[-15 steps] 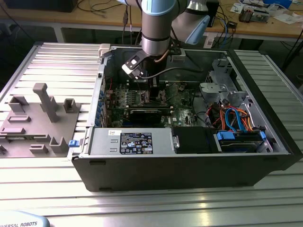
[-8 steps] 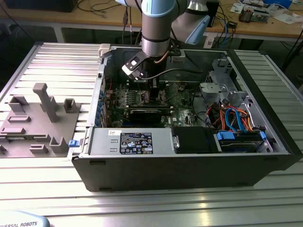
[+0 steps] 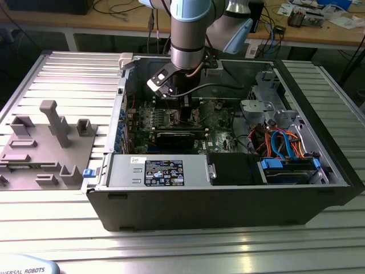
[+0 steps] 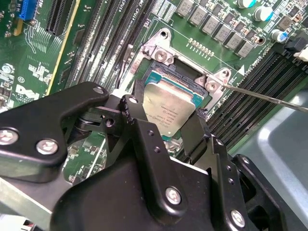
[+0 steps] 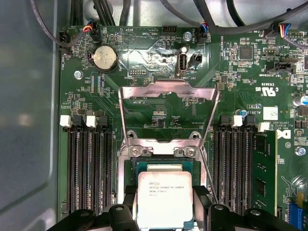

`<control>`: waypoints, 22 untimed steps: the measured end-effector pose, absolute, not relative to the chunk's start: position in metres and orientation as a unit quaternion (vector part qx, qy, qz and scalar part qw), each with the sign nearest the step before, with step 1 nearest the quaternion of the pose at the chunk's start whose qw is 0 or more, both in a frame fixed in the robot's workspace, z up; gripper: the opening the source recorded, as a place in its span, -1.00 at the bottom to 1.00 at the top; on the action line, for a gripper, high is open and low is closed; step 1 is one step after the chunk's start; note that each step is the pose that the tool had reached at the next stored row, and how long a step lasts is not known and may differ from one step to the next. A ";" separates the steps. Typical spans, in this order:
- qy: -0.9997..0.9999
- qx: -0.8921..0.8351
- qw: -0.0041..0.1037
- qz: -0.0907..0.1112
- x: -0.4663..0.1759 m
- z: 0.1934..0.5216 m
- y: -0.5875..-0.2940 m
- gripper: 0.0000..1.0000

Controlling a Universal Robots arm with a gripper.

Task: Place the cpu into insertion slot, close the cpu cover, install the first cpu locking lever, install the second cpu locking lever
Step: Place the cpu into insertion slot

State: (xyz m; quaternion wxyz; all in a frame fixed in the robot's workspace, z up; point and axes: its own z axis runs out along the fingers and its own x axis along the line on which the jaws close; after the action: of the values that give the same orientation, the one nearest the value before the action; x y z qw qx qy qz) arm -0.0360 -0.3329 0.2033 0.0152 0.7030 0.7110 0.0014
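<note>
Exterior view, surface: you have a ribbed metal table bearing an open computer case. A grey fixture tray lies just beside the case, on the exterior view's left.
Exterior view, room: a wooden bench strewn with cables runs behind the table.
Exterior view, arm: your arm reaches down into the case, over the green board.
Second wrist view, fingers: your gripper is clenched on the cpu, one black finger against each of two opposite edges.
Second wrist view, cpu: it hangs slightly tilted over the insertion slot, with part of the slot's frame showing past it.
Second wrist view, lever: a thin lever rod juts from the slot's corner across the memory slots.
First wrist view, cover: the cpu cover stands raised off the insertion slot, hinged at its edge.
First wrist view, cpu: the cpu sits in the gripper, partly overlapping the slot, with memory slots on both sides.
</note>
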 end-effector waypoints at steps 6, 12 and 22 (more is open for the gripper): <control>0.711 0.703 0.015 0.001 -0.036 0.202 -0.332 0.08; 0.711 0.703 0.015 0.001 -0.037 0.201 -0.332 0.08; 0.711 0.703 0.015 0.001 -0.037 0.198 -0.329 0.08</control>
State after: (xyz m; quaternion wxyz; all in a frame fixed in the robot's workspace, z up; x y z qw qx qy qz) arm -0.0373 -0.3288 0.1985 0.0153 0.7032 0.7108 0.0013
